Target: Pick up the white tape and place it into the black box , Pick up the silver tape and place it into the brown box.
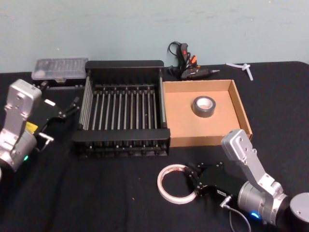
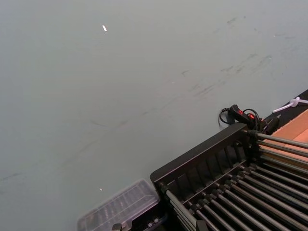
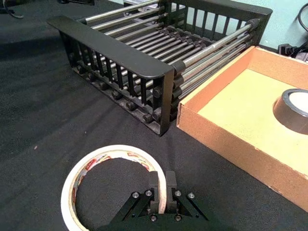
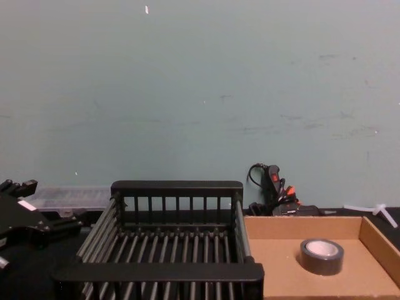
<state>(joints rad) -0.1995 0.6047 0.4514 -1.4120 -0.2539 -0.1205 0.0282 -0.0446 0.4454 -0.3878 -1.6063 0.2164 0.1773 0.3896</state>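
Nearest us, by the tabletop's front edge, our right gripper (image 3: 161,185) has its jaws closed on the wall of the large thin white tape ring (image 3: 108,180). We should lift straight, then clear the black slatted crate's (image 1: 123,65) rim.

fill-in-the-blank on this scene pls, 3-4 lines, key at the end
1. The silver tape lies inside the ____ box.
2. The right claw has its fingers astride the rim of the ____ tape.
3. The black box holds ____ rolls of tape.
4. The left claw sits beside the ____ box, above the table.

Missing words: brown; white; no; black
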